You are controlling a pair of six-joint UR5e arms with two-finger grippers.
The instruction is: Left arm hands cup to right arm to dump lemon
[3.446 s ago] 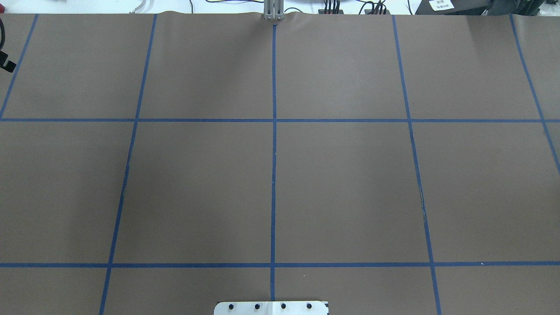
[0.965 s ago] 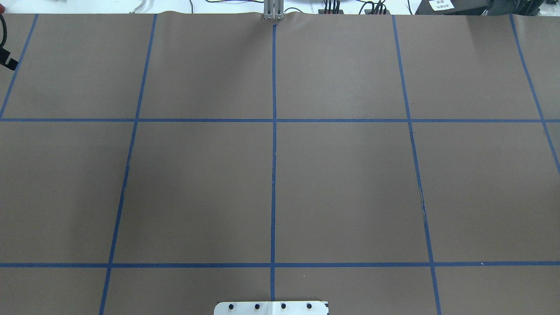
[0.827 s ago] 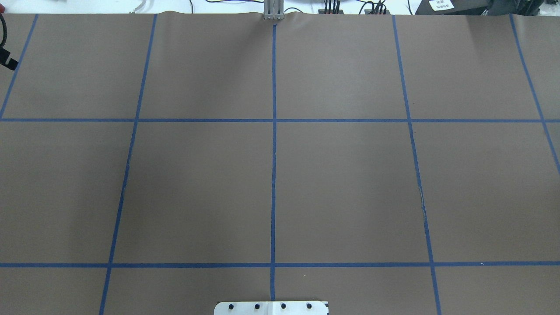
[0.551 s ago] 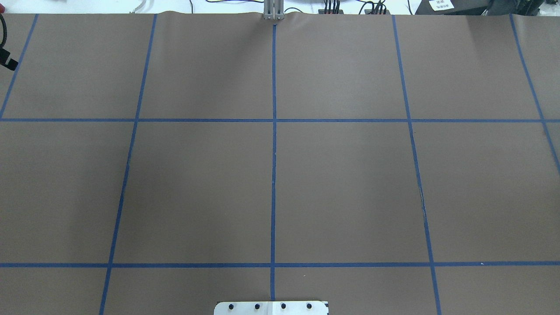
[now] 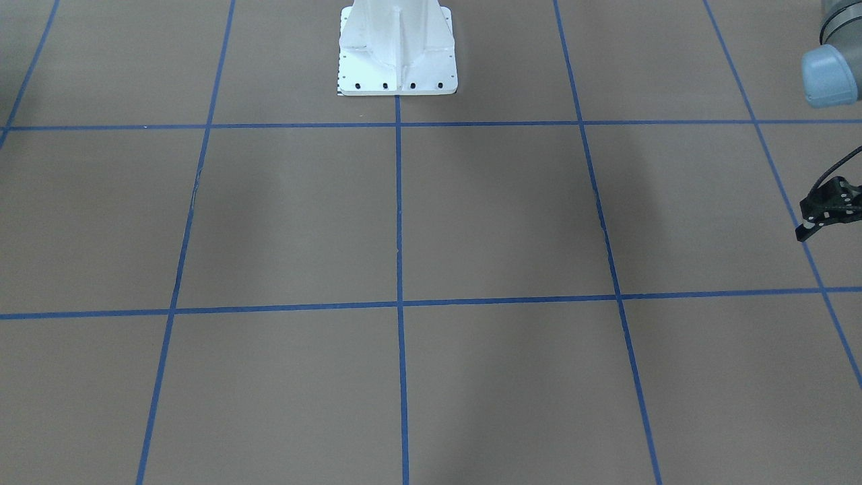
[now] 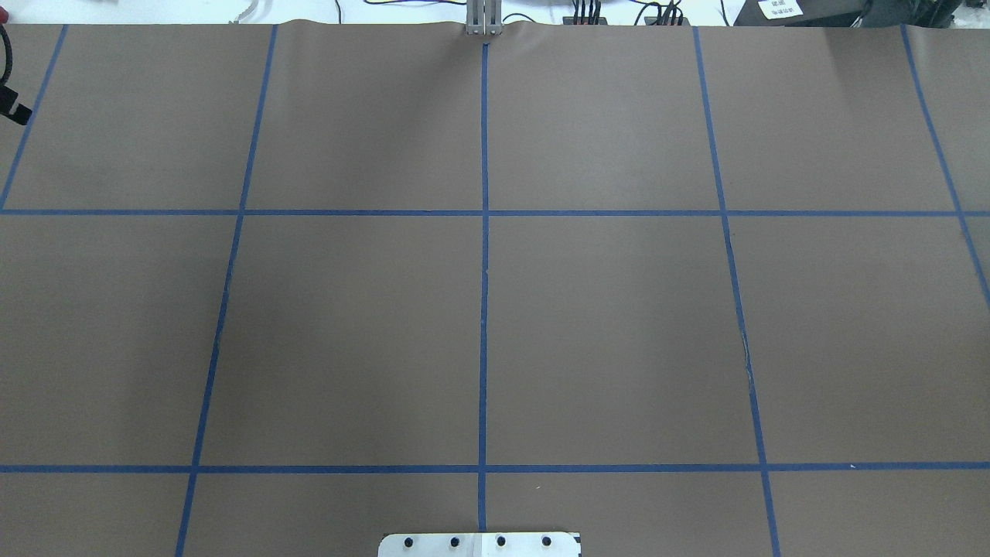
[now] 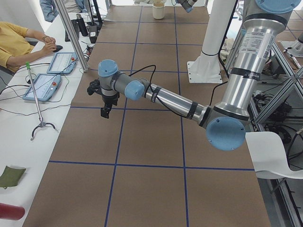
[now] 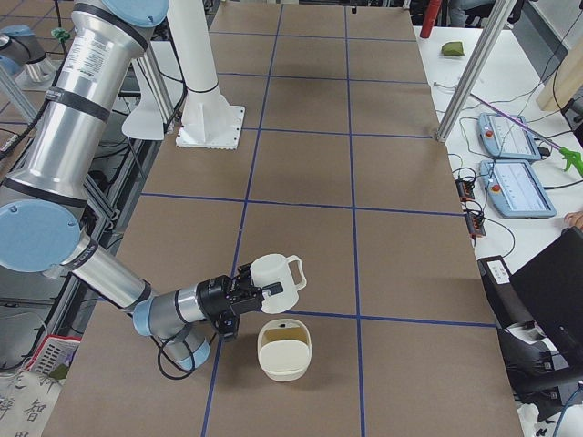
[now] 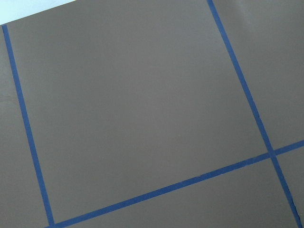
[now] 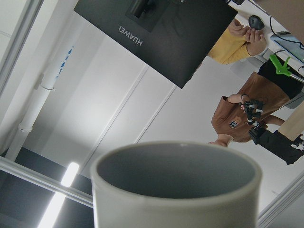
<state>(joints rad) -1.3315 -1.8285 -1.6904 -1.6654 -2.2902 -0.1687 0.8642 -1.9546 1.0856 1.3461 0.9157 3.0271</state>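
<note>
right end effector (image 8: 259, 290) at cup (image 8: 274, 274), white bowl (image 8: 283, 370) just beside

Left claw (image 7: 104, 111): tiny, dark, wholly within left camera's frame, opening perhaps indiscernible.

Bowl (image 8: 283, 369) on table (image 8: 410, 273), cup (image 8: 273, 276) nearby.

overhead and front cameras face each other — both share the table (image 6: 619, 325).
</note>
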